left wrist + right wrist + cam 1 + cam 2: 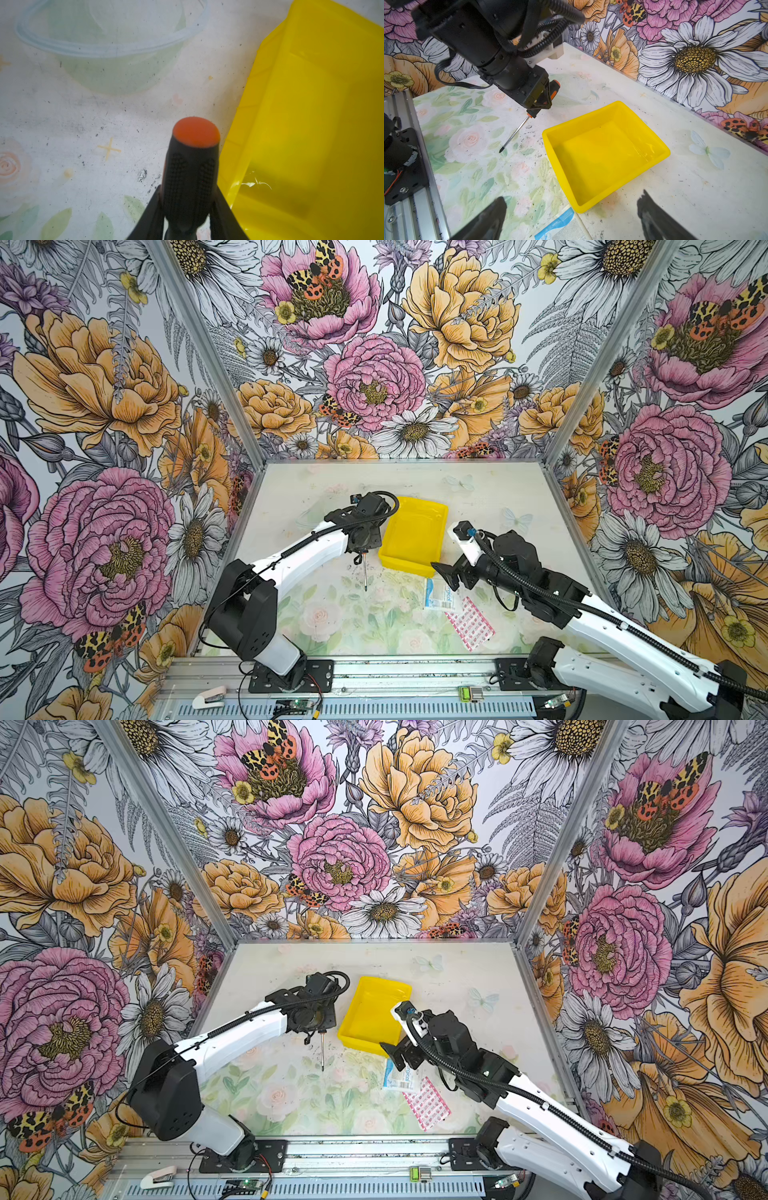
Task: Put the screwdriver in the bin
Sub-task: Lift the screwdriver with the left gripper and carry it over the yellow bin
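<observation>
Clamping the slim black-handled, orange-banded metal screwdriver (191,176) by its handle, the left gripper (360,549) has its jaws pressed tight on it, just left of the shallow bright yellow plastic bin (415,531) at centre frame in both top views. The right gripper (446,574), jaws spread wide and empty, hovers at the bin's lower right corner.
</observation>
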